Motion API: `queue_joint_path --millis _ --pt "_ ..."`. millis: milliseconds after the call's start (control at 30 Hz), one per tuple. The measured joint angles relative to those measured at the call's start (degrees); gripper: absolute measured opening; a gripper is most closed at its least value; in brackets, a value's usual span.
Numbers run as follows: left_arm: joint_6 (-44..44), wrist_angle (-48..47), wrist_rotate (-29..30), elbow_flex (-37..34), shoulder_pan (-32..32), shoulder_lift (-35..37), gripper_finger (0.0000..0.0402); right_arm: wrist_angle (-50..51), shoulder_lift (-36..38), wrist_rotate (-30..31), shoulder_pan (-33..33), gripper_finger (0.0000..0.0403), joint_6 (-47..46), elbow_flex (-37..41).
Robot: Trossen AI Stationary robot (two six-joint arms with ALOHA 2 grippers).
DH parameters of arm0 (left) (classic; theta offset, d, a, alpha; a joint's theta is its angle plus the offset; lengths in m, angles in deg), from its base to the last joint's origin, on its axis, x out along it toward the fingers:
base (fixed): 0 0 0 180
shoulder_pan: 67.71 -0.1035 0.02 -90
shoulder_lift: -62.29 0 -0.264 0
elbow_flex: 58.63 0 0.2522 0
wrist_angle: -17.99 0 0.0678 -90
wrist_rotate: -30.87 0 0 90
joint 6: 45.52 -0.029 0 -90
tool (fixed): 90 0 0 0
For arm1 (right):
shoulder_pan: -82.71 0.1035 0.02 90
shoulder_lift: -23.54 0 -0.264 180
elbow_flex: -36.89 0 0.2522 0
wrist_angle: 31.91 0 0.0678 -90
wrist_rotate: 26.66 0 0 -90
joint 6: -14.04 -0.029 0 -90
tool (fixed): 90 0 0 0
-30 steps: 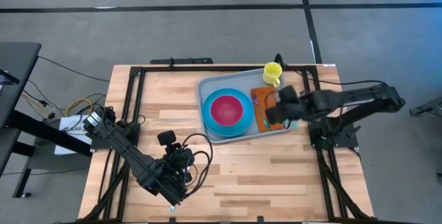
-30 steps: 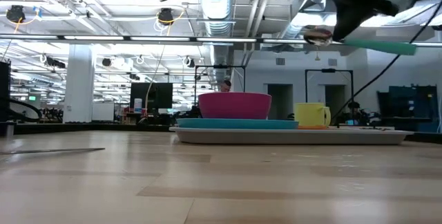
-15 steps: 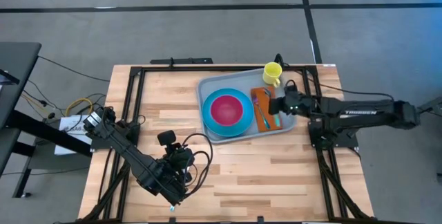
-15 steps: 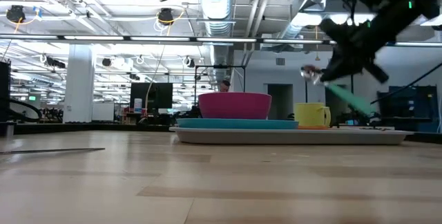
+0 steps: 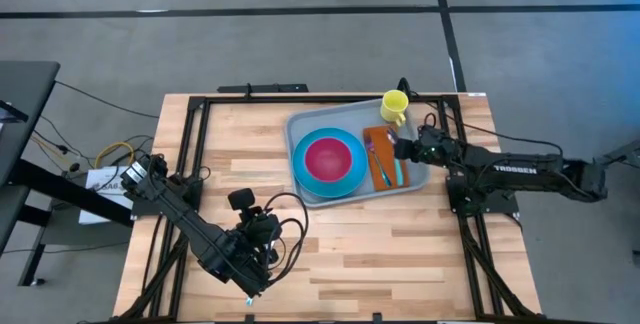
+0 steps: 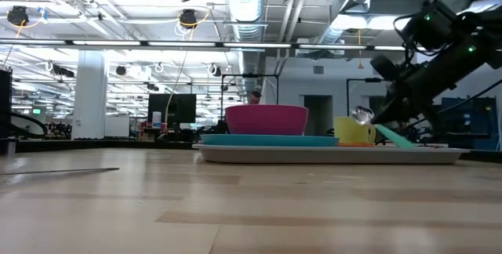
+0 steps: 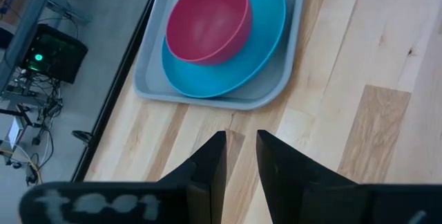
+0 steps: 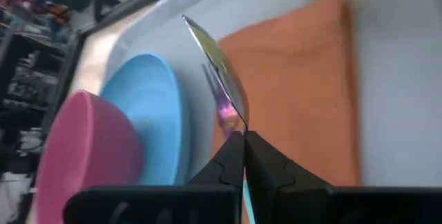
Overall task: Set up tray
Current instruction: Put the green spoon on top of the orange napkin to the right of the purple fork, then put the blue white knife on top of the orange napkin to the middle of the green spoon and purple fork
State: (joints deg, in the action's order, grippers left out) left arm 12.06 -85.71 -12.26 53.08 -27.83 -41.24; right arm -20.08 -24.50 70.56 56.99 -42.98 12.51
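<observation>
The pale grey-blue tray (image 5: 300,124) lies at the table's far right. On it sit a blue plate (image 5: 300,169) with a pink bowl (image 5: 328,157), a yellow mug (image 5: 394,107) and an orange napkin (image 5: 378,169) with a purple utensil (image 5: 371,149) on it. My right gripper (image 5: 408,150) is low over the napkin, shut on a spoon (image 6: 362,115) with a teal handle (image 6: 394,136). My left gripper (image 7: 240,156) hovers over bare wood near the table's front left. It points at the tray, slightly open, with nothing between its fingers. My right gripper pinches the spoon between its two fingertips at the neck (image 8: 233,122), where the metal bowl meets the teal handle. The fingers slant down from the table's right side. The bowl (image 8: 219,65) sticks out ahead, and the handle (image 6: 400,139) slants down toward the napkin. I cannot tell whether its end touches.
The mug (image 6: 354,130) stands just beyond the spoon, and the bowl (image 6: 267,119) and plate fill the tray's left half. Black frame rails (image 5: 200,144) run along the table's edges. Bare wood (image 5: 380,244) lies between the tray and the near edge.
My right gripper has come down from high above the tray to just over the napkin, rolling. It has stayed shut on the spoon. The spoon's handle was level and now slants down toward the tray.
</observation>
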Motion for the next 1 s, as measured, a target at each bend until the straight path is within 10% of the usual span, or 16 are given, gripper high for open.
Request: queue_joint_path --millis 333,1000 --pt "0.0 0.1 0.1 0.0 0.0 0.0 0.0070 1.5 0.0 1.6 0.1 0.0015 3.6 0.0" --pt "0.0 0.1 0.1 0.0 0.0 0.0 0.0070 -4.4 0.1 -4.3 0.1 0.0169 6.5 -1.2"
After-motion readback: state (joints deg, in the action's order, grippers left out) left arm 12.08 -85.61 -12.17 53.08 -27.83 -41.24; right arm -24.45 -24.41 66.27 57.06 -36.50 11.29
